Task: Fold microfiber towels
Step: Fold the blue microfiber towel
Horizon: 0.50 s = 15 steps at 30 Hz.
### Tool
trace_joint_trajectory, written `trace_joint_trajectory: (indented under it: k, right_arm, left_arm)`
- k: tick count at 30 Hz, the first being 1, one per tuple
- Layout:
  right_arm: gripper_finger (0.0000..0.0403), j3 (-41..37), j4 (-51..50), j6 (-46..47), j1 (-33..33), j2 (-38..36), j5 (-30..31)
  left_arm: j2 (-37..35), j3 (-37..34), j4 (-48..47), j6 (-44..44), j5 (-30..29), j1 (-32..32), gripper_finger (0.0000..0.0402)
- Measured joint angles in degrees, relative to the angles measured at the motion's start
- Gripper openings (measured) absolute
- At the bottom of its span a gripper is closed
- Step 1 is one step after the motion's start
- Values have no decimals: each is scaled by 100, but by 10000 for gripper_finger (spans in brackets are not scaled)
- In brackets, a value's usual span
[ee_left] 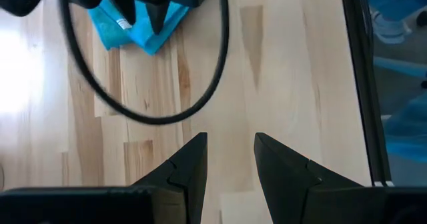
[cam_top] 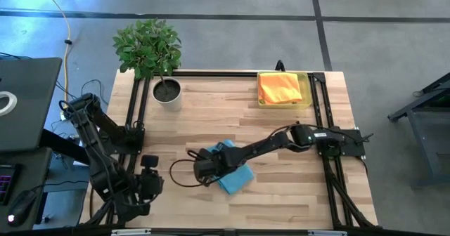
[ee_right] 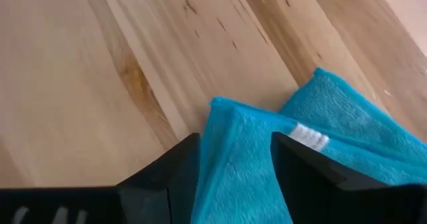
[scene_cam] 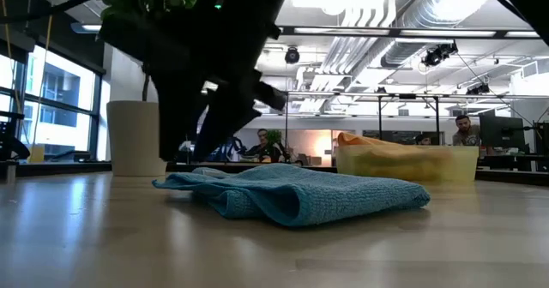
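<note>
Down near the front edge of the pale wooden counter [cam_top: 281, 201], the left gripper [ee_left: 229, 159] is waiting beside its own arm base, close to the front left corner, with its jaws spread and nothing between them; it is probably parked there to leave the middle free for the other arm.

Slightly farther in, about midway along the front edge, the soft light blue microfiber towel [cam_top: 235, 174] is lying as a rumpled, partly doubled heap. The right gripper [ee_right: 233, 167] is reaching across from the right edge and sitting low over the towel's left end, its open jaws hovering just above the blue pile. They are standing apart with the cloth below them, yet I cannot tell whether they are about to pinch it or have just let it go. Working at a corner like this is likely meant to carry one edge over the rest.

At the far edge, toward the right corner, the rigid translucent yellow tray [cam_top: 308, 99] is holding a folded orange cloth [cam_top: 280, 87], apparently the place for finished pieces. Along the same edge, nearer the left corner, a leafy green plant in a white pot [cam_top: 166, 92] is standing out of the way.

Both wrist views are showing the small white label [ee_right: 308, 137]; the low view alone is showing how thick the heap is; the high view alone is placing everything.
</note>
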Motion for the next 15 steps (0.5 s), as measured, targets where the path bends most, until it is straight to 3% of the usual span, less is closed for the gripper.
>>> trace_joint_trajectory:
  k: [7, 15]
  right_arm:
    - [201, 0, 230, 44, -19, 250, -37]
    - [199, 0, 363, -159, -37, 331, -164]
  left_arm:
    - [0, -2, -13, 0, 44, -15, 115]
    - [0, -2, -13, 0, 48, -15, 115]
